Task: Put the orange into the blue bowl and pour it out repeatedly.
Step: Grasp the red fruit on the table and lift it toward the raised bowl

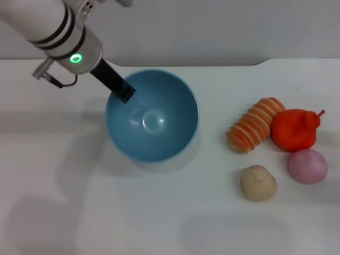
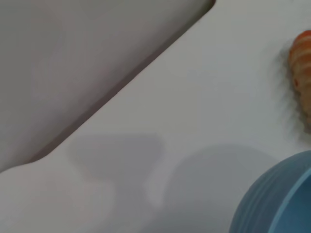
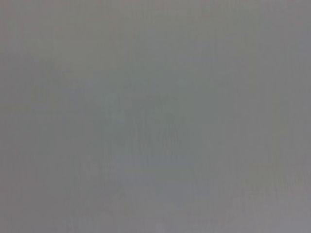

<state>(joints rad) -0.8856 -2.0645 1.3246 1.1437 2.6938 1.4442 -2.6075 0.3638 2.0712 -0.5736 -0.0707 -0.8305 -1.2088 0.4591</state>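
Note:
The blue bowl (image 1: 159,135) is held empty above the white table, left of the middle. My left gripper (image 1: 125,93) reaches in from the upper left and its black fingers are closed on the bowl's far left rim. The bowl's outer wall also shows in the left wrist view (image 2: 272,204). The orange (image 1: 294,129), red-orange and lumpy with a small stem, lies on the table at the right, well away from the bowl. My right gripper is out of view, and the right wrist view shows only plain grey.
An orange-and-cream striped oblong (image 1: 254,126) touches the orange's left side and also shows in the left wrist view (image 2: 302,73). A pink ball (image 1: 307,166) and a beige lump (image 1: 258,183) lie in front of them. The table's back edge (image 1: 223,65) meets a grey wall.

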